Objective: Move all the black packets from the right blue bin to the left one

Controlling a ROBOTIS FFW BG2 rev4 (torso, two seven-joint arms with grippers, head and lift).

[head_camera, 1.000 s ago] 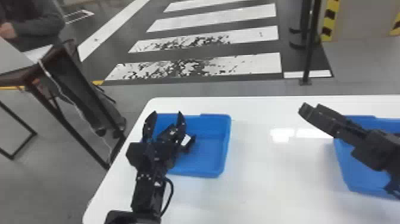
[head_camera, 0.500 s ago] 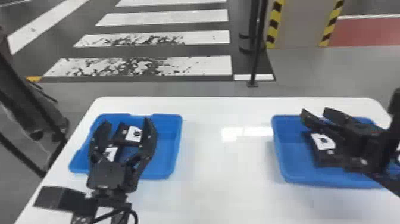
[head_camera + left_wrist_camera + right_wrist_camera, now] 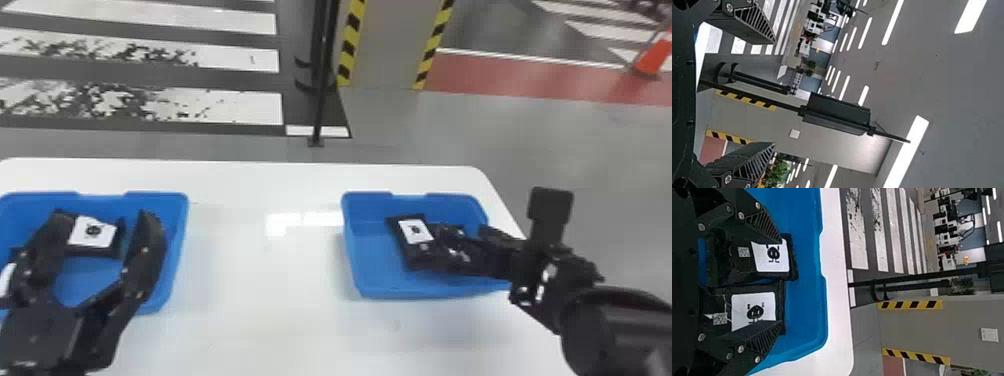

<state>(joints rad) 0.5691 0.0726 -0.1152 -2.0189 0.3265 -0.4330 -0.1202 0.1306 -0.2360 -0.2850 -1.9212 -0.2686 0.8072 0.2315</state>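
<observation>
Two black packets [image 3: 773,258] lie side by side in the right blue bin [image 3: 360,260], by the right edge of the bench [image 3: 260,300]; we log both as left to move. Right gripper [image 3: 781,282]: fingers apart over the pair, neither clamped. In the left blue bin [image 3: 178,220] we see one labelled packet [image 3: 92,232] toward the far rim, and apparently another at the left side. Left gripper [image 3: 104,217]: fingers apart over that bin. We judge the transfer partly done; starting count unknown.
</observation>
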